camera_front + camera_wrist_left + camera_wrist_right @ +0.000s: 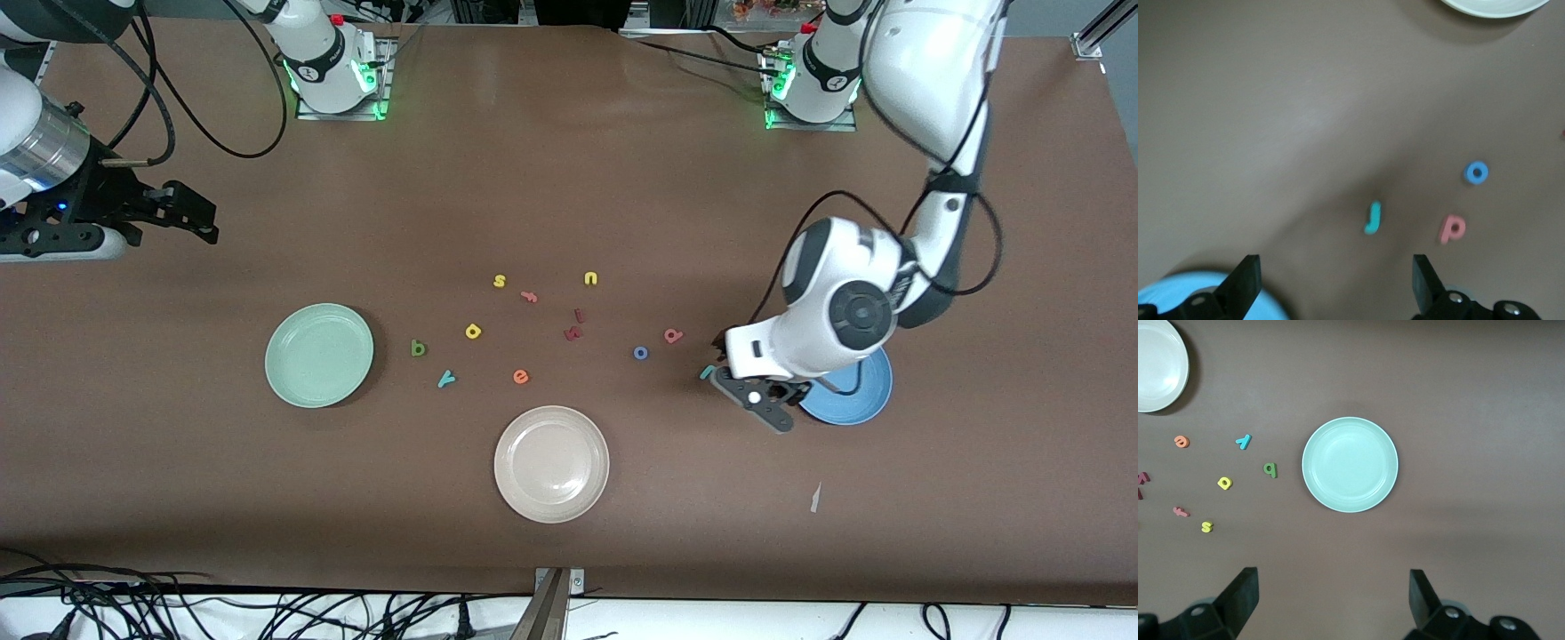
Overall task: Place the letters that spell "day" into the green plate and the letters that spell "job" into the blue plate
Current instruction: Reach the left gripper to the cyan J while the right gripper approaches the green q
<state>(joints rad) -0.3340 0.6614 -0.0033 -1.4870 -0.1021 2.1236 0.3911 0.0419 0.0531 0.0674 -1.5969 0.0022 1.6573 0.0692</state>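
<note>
Teal "j" point(1372, 218): under left hand point(756, 391), fingers wide, empty, beside blue plate point(867, 400). Risk: tiny letter slips grip, or pink "d" point(1451, 229) nudged. Right hand point(182, 213): wide, empty, waiting.

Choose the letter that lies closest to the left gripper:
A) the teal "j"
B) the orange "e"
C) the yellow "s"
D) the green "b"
A: the teal "j" lies on the table right beside the open left gripper, near the blue plate.
</note>
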